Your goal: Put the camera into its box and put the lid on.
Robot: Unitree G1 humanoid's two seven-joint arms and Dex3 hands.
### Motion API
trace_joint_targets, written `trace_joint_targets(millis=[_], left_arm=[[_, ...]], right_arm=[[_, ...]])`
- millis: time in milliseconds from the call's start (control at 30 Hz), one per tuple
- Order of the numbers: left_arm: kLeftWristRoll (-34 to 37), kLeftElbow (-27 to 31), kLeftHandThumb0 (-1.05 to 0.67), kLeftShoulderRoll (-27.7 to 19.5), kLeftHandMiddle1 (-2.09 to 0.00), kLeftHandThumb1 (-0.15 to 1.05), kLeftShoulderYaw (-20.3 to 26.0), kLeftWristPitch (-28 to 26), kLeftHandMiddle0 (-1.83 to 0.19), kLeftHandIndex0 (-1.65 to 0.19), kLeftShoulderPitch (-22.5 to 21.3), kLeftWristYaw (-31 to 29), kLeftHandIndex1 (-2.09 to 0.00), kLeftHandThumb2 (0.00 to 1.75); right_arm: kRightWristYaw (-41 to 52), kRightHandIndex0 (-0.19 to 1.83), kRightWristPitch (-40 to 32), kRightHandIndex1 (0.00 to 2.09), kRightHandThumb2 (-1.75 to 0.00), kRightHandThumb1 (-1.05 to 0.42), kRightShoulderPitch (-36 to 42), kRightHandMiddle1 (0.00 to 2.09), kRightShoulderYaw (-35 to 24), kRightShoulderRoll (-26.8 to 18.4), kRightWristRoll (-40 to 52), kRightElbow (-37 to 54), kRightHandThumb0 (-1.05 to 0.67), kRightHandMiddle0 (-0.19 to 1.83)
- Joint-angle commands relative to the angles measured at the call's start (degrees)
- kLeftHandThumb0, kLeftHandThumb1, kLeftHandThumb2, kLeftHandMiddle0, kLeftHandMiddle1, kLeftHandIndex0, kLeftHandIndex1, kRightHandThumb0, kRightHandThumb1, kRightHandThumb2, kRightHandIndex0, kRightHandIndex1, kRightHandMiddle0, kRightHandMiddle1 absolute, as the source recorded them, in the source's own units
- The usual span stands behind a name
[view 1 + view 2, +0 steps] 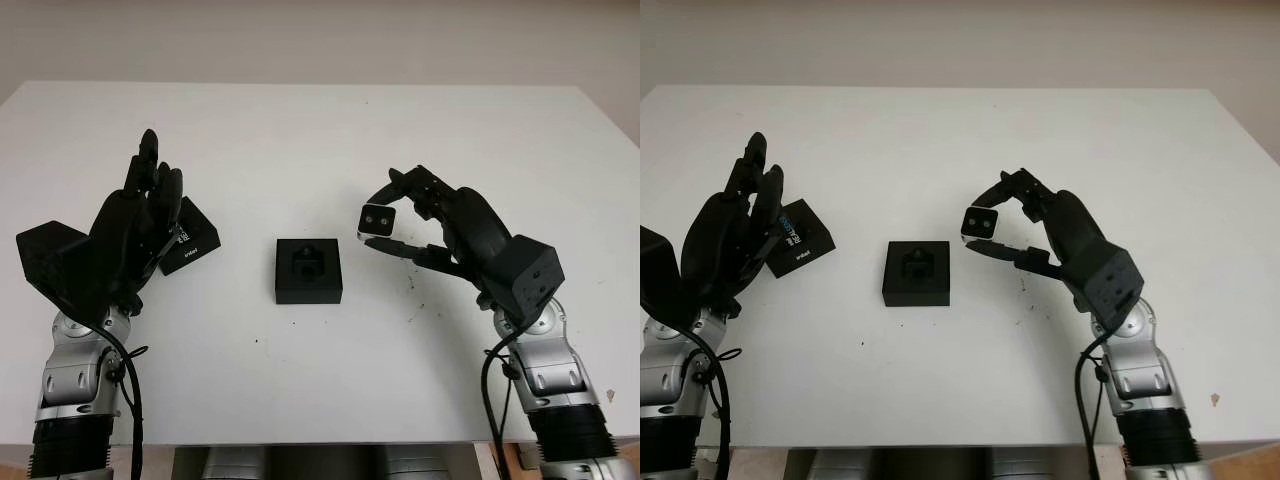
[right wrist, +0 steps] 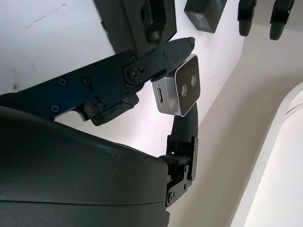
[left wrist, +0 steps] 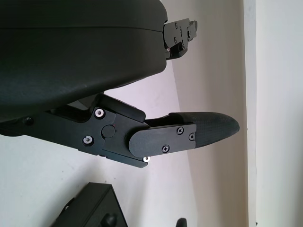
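My right hand (image 1: 386, 216) is shut on a small silver camera (image 1: 377, 220) with two lenses on its face, pinched between thumb and fingers above the table, just right of the box. The right wrist view gives a close look at the camera (image 2: 180, 92) in that grip. The black box (image 1: 308, 271) lies open at the table's middle, with a dark moulded insert inside. Its black lid (image 1: 192, 246), with a printed label, lies on the table to the left of the box. My left hand (image 1: 150, 195) is open, just left of the lid and partly over its edge.
The white table (image 1: 300, 140) stretches well beyond the objects toward the wall at the back. A few small dark marks (image 1: 412, 285) dot the surface right of the box. Both forearms come up from the near edge.
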State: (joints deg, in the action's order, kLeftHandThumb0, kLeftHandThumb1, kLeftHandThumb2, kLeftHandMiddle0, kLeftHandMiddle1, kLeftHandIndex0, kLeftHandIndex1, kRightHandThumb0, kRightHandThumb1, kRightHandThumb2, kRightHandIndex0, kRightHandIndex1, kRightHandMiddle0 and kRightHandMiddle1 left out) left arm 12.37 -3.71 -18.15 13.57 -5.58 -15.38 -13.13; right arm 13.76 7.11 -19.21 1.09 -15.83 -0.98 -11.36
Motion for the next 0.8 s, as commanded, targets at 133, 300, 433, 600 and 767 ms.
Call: trace_joint_targets(millis=[133, 300, 433, 600, 767], left_arm=[[-0.3, 0.6, -0.78, 0.3, 0.00, 1.05, -0.2, 0.3, 0.19, 0.19, 0.1, 0.2, 0.00, 0.53], [-0.4, 0.6, -0.78, 0.4, 0.00, 1.05, -0.4, 0.6, 0.19, 0.19, 0.3, 0.1, 0.00, 0.54], [-0.7, 0.7, -0.78, 0.7, 0.00, 1.05, -0.3, 0.6, 0.19, 0.19, 0.4, 0.5, 0.00, 0.53], [-0.6, 1.2, -0.78, 0.7, 0.00, 1.05, -0.3, 0.3, 0.19, 0.19, 0.8, 0.6, 0.00, 0.53], [-0.9, 1.1, -0.78, 0.8, 0.00, 1.05, -0.4, 0.7, 0.19, 0.19, 0.8, 0.9, 0.00, 0.53]], right_arm=[[0.5, 0.12, 1.7, 0.02, -0.05, -1.00, -3.4, 1.66, 0.6, 3.5, 1.1, -3.9, -0.50, 0.31], [1.8, 0.12, 1.8, 0.03, -0.05, -0.99, -5.3, 1.66, 1.2, 5.5, 1.7, -7.9, -0.53, 0.35], [2.7, 0.14, 4.0, 0.04, -0.05, -0.98, -7.0, 1.65, 2.1, 6.4, 1.1, -12.2, -0.55, 0.38], [4.3, 0.14, 6.6, 0.05, -0.05, -0.96, -8.3, 1.59, 3.2, 6.5, 0.6, -16.3, -0.52, 0.40], [5.6, 0.14, 7.4, 0.05, -0.05, -0.96, -9.5, 1.58, 3.8, 6.8, 0.0, -19.3, -0.52, 0.43]])
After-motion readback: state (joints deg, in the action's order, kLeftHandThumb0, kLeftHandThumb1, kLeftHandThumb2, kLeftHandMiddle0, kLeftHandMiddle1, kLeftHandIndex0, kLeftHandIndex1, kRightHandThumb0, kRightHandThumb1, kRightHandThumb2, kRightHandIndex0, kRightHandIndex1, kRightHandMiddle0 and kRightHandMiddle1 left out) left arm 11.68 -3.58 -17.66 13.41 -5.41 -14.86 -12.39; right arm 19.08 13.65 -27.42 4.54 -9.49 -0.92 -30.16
